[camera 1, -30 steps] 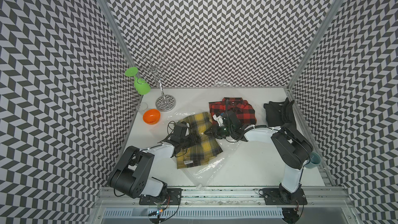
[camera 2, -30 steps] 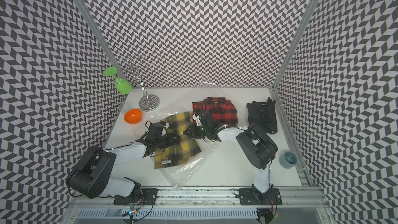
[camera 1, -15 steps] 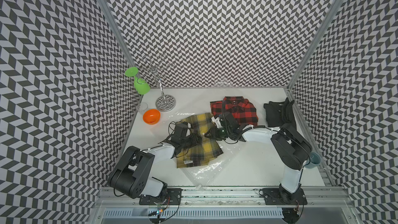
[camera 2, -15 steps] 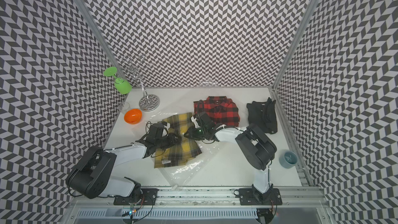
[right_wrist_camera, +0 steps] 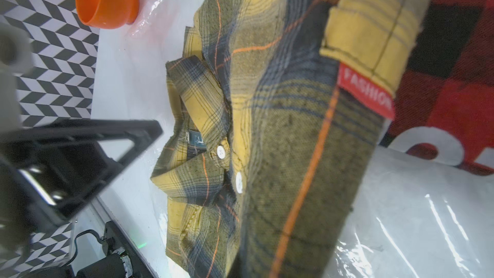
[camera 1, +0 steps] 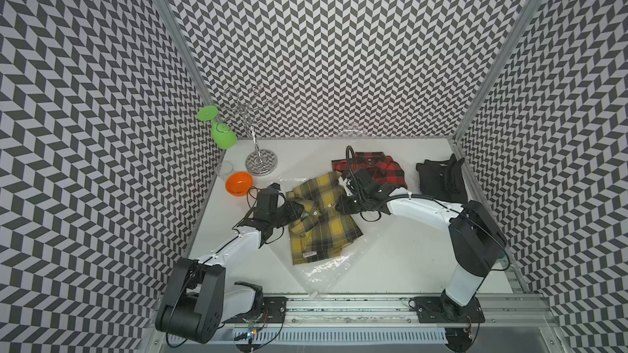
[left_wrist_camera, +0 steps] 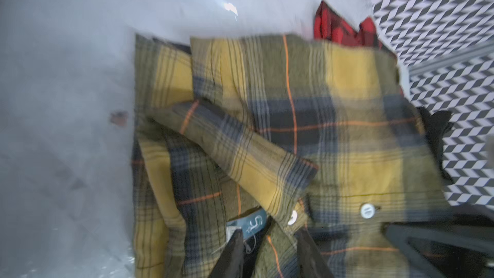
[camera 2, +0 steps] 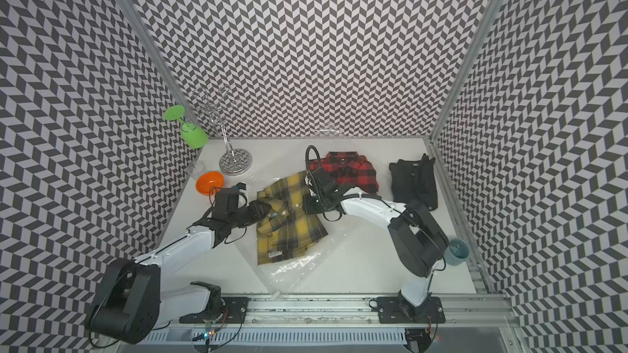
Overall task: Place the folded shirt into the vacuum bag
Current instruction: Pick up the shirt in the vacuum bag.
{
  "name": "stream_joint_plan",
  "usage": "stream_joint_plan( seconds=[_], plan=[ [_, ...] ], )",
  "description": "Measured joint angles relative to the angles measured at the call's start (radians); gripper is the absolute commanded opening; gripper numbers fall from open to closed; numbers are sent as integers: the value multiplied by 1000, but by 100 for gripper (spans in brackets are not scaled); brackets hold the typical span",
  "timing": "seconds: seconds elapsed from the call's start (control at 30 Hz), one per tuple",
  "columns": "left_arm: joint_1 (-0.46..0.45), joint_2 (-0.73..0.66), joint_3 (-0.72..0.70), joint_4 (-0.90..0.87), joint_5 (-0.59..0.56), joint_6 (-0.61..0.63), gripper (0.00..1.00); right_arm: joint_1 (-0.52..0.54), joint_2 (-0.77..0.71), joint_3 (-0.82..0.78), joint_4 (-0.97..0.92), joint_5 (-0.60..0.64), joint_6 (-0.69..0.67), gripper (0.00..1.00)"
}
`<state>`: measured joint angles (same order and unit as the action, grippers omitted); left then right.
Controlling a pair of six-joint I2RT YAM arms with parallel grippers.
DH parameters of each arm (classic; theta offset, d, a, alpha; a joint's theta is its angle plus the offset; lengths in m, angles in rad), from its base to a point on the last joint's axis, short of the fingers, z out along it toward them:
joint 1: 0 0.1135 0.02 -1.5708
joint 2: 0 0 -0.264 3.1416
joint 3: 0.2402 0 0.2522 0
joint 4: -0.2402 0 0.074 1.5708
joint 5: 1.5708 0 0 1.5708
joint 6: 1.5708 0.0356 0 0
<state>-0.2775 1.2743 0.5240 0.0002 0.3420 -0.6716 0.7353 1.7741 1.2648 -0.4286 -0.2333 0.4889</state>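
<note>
White tabletop bears yellow plaid shirt overlapping clear vacuum bag.

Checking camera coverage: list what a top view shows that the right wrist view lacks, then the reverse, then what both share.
Top view only: the green glass on its wire rack, the black garment. Right wrist only: a red FASHION label. Both: the yellow plaid shirt, red plaid shirt, orange bowl, vacuum bag.

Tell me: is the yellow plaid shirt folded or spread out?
Folded: the yellow plaid shirt lies as a compact rectangle, collar showing, no sleeves splayed, one edge rumpled.
</note>
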Motion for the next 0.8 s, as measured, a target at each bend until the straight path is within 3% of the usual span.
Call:
stream_joint_plan(
  seconds=[0.17, 0.2, 0.3, 0.5, 0.53, 0.8],
  plan=[
    [-120, 122, -60, 128, 14, -69, 35, 34, 42, 127, -109, 36, -19, 17],
    [-124, 133, -73, 150, 16, -82, 35, 46, 59, 150, -119, 40, -21, 17],
    [-128, 147, -105, 225, 22, -116, 35, 92, 103, 181, -125, 224, -23, 22],
    [-129, 153, -145, 322, 26, -157, 34, 155, 133, 163, -89, 342, -18, 22],
    [-128, 153, -152, 336, 27, -161, 34, 161, 136, 159, -74, 349, -15, 50],
    [-118, 136, -187, 383, 37, -184, 33, 171, 137, 68, 64, 248, 28, 69]
  ],
)
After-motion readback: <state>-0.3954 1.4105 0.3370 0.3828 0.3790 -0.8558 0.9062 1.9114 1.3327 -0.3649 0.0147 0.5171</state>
